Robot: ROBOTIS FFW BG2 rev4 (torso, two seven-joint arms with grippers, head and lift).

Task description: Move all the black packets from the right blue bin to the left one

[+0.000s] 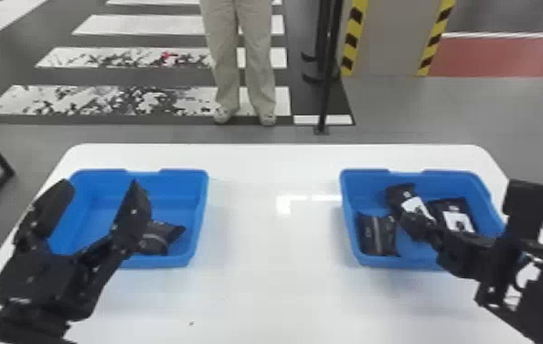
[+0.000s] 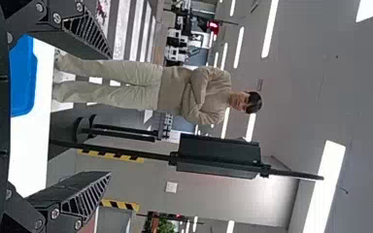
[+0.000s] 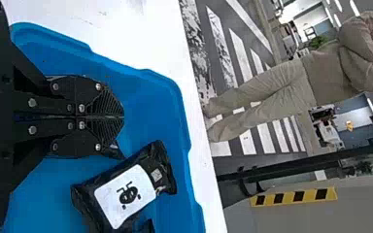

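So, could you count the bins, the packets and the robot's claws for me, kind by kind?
Blue bins: 2, the left bin and the right bin
Black packets: 4 in sight, one in the left bin and three in the right bin
Claws: 2, the left claw and the right claw
Total: 8

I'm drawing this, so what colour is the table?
The table is white, seen best in the head view.

Black arms [image 1: 30,276], black hands [image 1: 100,184]; round silver screws [image 3: 32,102]; ribbed, wedge-shaped fingers [image 2: 83,198].
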